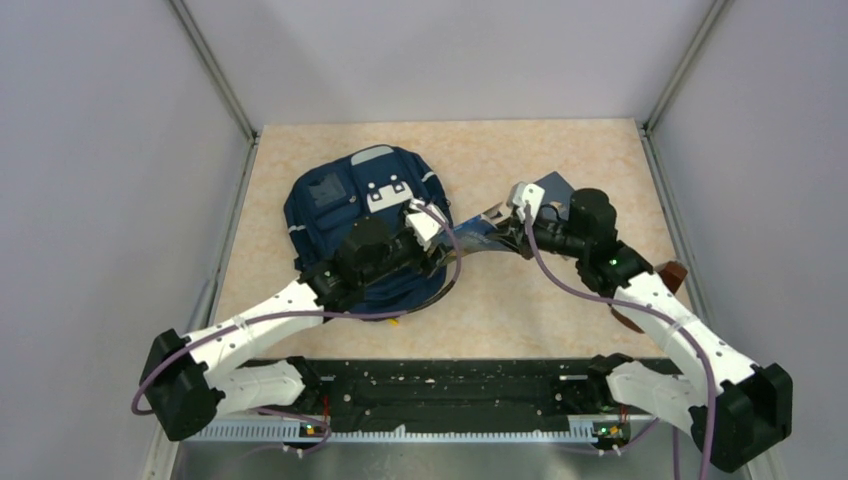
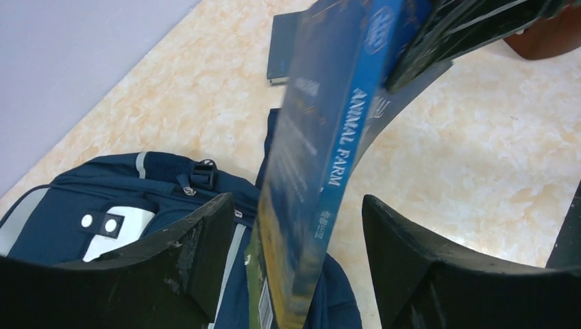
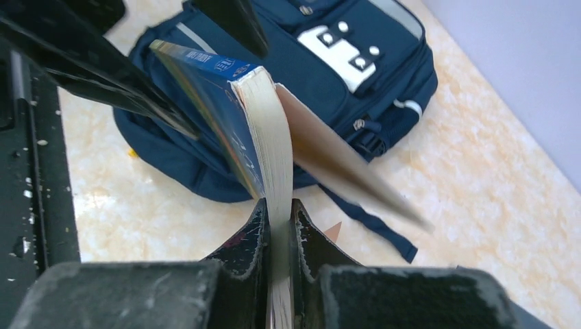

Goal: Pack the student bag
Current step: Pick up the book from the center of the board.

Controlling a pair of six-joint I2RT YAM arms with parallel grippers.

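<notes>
Flat on the tan table (image 1: 560,290), front pocket with white patches facing up: the student bag (image 1: 345,215). Navy fabric, thin pale stripes, a dark strap (image 3: 370,223) trailing from the bag's right edge onto the table. No telling whether the main compartment is zipped or unzipped. Contents hidden in all three views.

Just right of the bag, raised off the table and tilted: a blue paperback (image 1: 478,228), lettered ANIMAL FARM down the spine. Lower end over the bag's right edge in the left wrist view, wholly outside the bag.

Right gripper (image 3: 277,212) at the paperback's end farther from the bag, clamped hard on the page block. Fingers almost together, only paper between them. One cover splayed loose to the side and blurred.

Left gripper (image 2: 298,202) above the bag's right side, spread wide and straddling the paperback's nearer end. A sliver of gap between each of the fingers (image 2: 199,253) and the paperback; gripping nothing.

Farther right of the bag, past the right gripper: a dark book (image 1: 556,190) flat on the table. Well right of the bag, near the table's edge: a reddish-brown object (image 1: 673,274), kind unclear.
</notes>
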